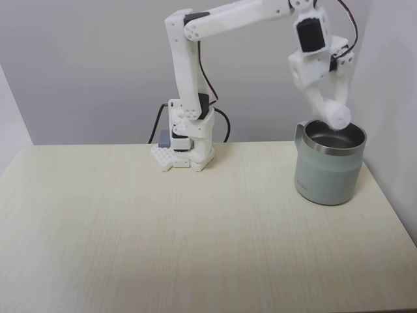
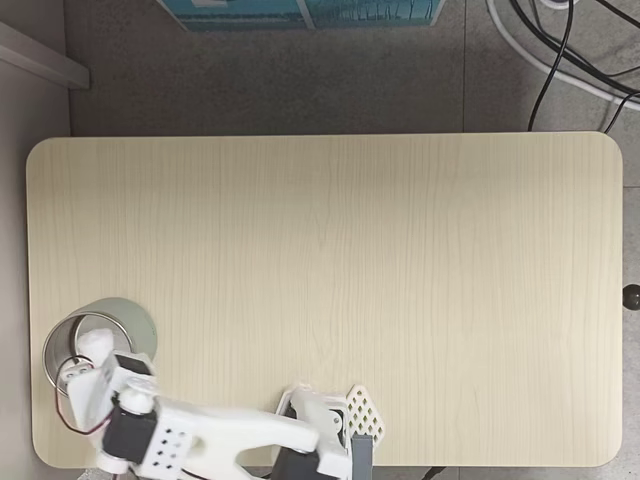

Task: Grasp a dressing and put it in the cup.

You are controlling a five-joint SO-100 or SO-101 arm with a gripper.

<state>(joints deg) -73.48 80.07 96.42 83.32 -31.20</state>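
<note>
Gripper (image 1: 337, 112) clamps the dressing (image 1: 339, 116) just above the cup (image 1: 329, 173); we should center over the opening, then release.

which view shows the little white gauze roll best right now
The fixed view from the front: the small white cylindrical gauze roll sits in the white two-finger gripper just above the steel rim of the pale grey-green mug. In the fixed view from above, the arm hangs over the mug and I cannot pick the roll out.
</note>
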